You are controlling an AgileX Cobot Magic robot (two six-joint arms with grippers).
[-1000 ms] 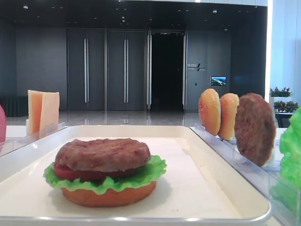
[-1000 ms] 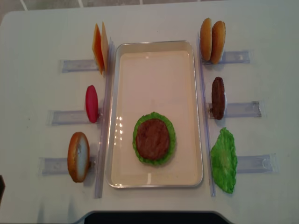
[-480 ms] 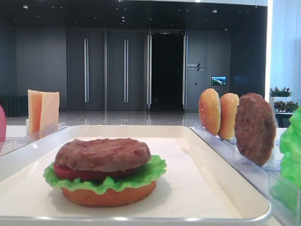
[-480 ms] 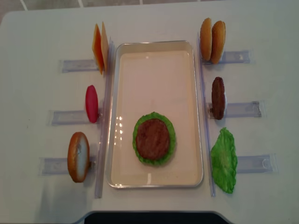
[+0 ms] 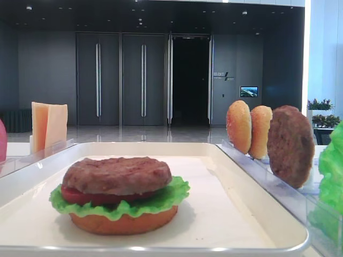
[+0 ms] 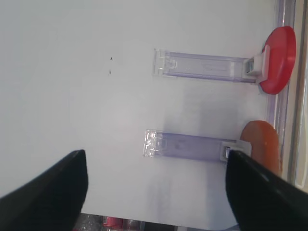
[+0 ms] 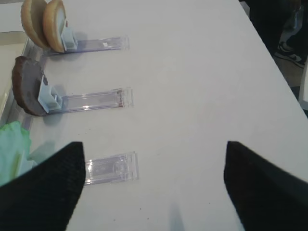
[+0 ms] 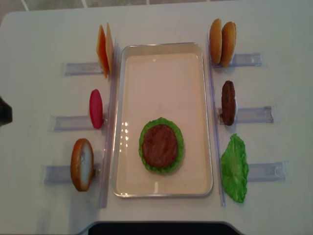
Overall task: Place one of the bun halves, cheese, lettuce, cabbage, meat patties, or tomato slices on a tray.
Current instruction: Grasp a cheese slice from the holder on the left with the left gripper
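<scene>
The left pincer (image 6: 154,192) stands wide open and holds nothing, hovering over bare tabletop (image 6: 72,96) well clear of its racks; the right pincer (image 7: 151,187) is likewise spread and empty above its own side. Ahead of the left one, a tomato slice (image 6: 279,60) and a bun half (image 6: 262,144) stand on edge in clear plastic racks (image 6: 202,66), next to the tray (image 8: 161,54). On the tray sits a stack: bun base, lettuce, tomato, meat patty (image 8: 159,145). The cheese (image 8: 103,50) stands upright by the tray's far left corner (two slices, close together). If cheese is the next layer, the risk is pinching both thin slices at once, or nudging the light rack so the slice topples before the fingers close.
</scene>
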